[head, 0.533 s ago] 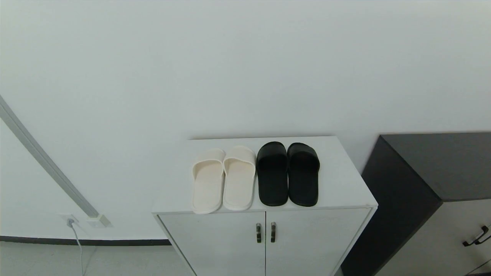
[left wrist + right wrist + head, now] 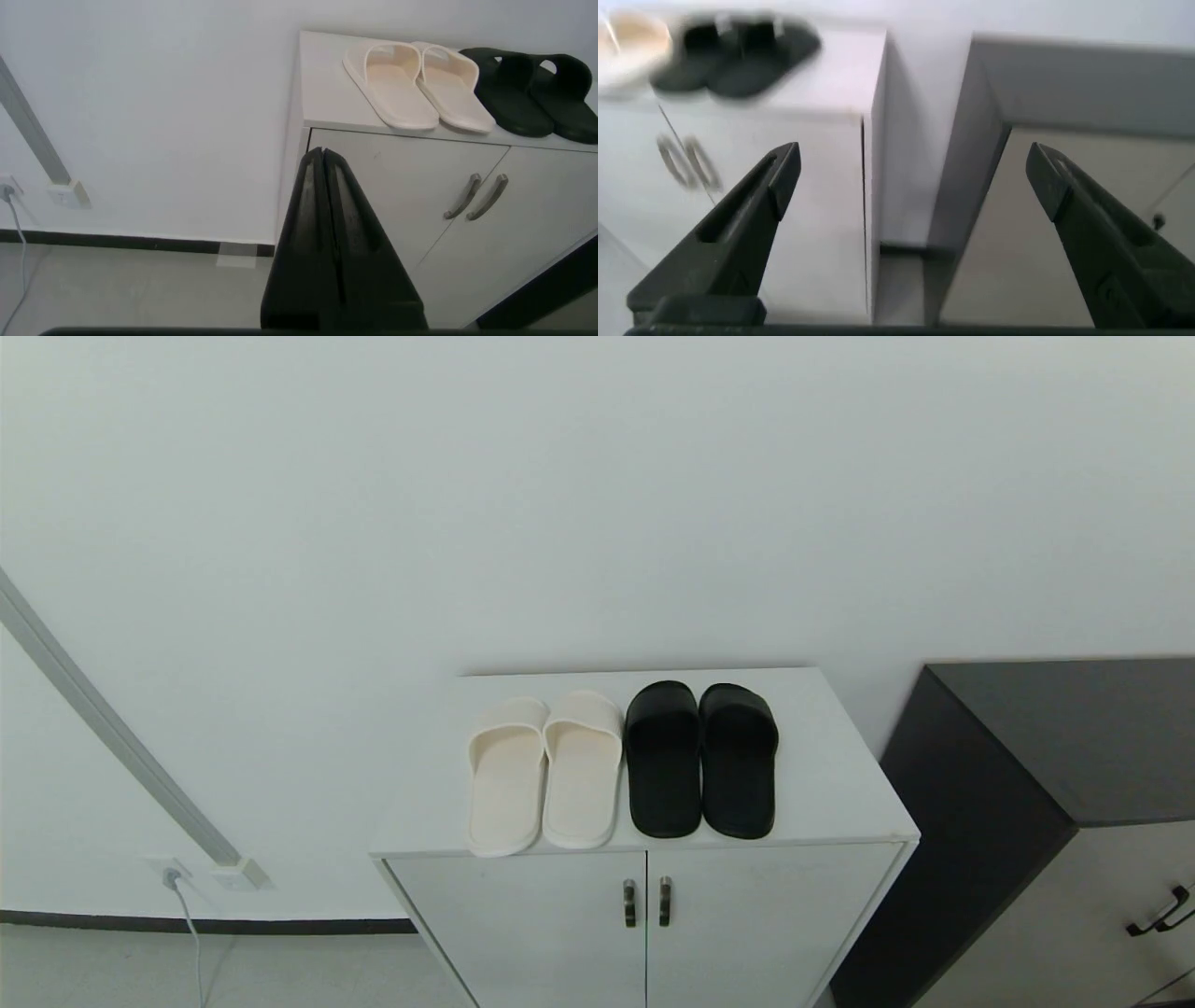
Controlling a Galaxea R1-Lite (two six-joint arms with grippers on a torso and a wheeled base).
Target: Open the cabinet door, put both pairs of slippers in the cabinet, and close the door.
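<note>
A white cabinet (image 2: pixel 644 933) stands against the wall with both doors shut and two metal handles (image 2: pixel 646 902) at the centre seam. On its top lie a cream pair of slippers (image 2: pixel 544 773) on the left and a black pair (image 2: pixel 701 759) on the right, toes toward the wall. The left wrist view has my left gripper (image 2: pixel 324 161) shut, low and to the left of the cabinet (image 2: pixel 448 215), with the cream slippers (image 2: pixel 420 84) beyond. My right gripper (image 2: pixel 910 163) is wide open, to the right of the cabinet (image 2: pixel 785 177), level with its doors; the black slippers (image 2: pixel 733 54) lie on top.
A dark-topped cabinet (image 2: pixel 1055 784) with black handles (image 2: pixel 1158 910) stands close on the right, a narrow gap between the two. A wall socket with a cable (image 2: pixel 177 887) and a slanted conduit (image 2: pixel 103 728) are on the left wall.
</note>
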